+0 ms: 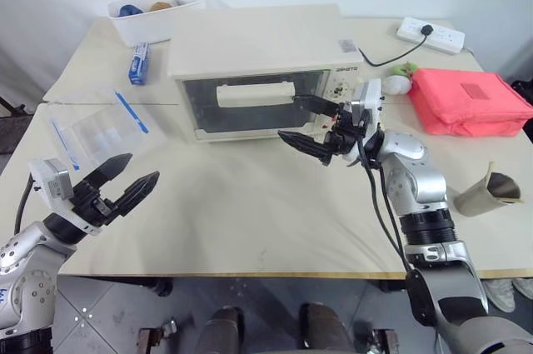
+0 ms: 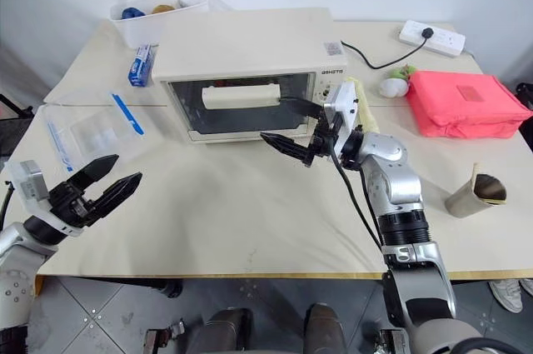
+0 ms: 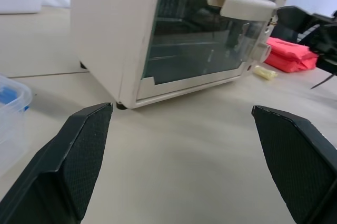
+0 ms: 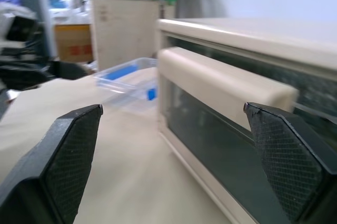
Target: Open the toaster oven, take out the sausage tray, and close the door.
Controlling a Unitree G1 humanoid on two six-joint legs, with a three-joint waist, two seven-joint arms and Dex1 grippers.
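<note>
The oven stands at the middle rear of the table, cream-white, its glass door shut and upright, the bar handle across the upper glass. The control panel sits at the door's right end. The tray cannot be made out through the dark glass.

The right claw is in front of the door's right part, pointing toward the robot's left, its two black fingers spread wide and released; the upper finger lies just beside the right end of the handle, the lower finger near the door's bottom edge. Whether either touches the door cannot be told. It grasps nothing.

The left claw hovers over the table's front left, well apart from the oven, fingers spread and empty.

Left of the oven lies a clear container with blue clips; behind it a white bin and a blue-and-white pack. Right of the oven: a red bag, a small white-and-green object, a power strip with a black cable, and a metal cup standing upright.
</note>
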